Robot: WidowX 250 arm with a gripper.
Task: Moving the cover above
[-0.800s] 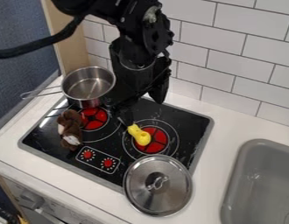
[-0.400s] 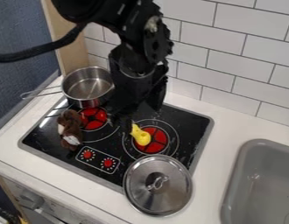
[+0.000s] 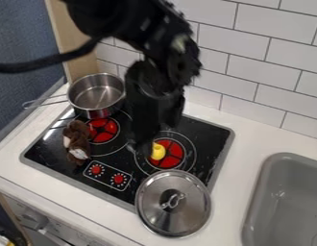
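White tiles (image 3: 241,69) rise behind the black cooktop (image 3: 202,129), where my claw (image 3: 140,146) hangs close by the yellow toy (image 3: 158,152). How far open I am, I cannot tell, but I have hold of nothing. The metal lid (image 3: 162,222) lies with its handle (image 3: 174,200) up, across the cooktop's front edge and partly over the counter (image 3: 228,202). I judge it stiff and moderately heavy for its thinness, unlikely to break but ready to clatter. Its polished dome looks slippery and too broad for me to span, so the small raised handle is my place to take hold. I should come down over it, close across its narrow part and grip firmly; caught off-centre, the disc could swing or tip. A level, slow lift should suit it, keeping its rim clear of the yellow toy.
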